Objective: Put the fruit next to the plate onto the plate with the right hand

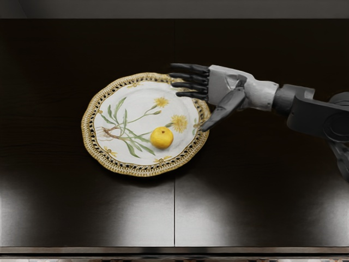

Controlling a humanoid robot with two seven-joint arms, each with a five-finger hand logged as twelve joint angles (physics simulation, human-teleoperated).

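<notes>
A small yellow fruit [162, 137] lies on the white plate [112, 98], right of the plate's middle. The plate has a gold lattice rim and painted yellow flowers. My right hand [191, 90] hovers over the plate's upper right rim, above and to the right of the fruit, apart from it. Its fingers are stretched out flat toward the left and the thumb points down toward the rim. It holds nothing. The right arm comes in from the right edge. The left arm does not show.
The plate rests on a dark, glossy table [245, 185]. A thin seam [174, 213] runs down the tabletop toward the front edge. The table's front edge lies along the bottom of the picture.
</notes>
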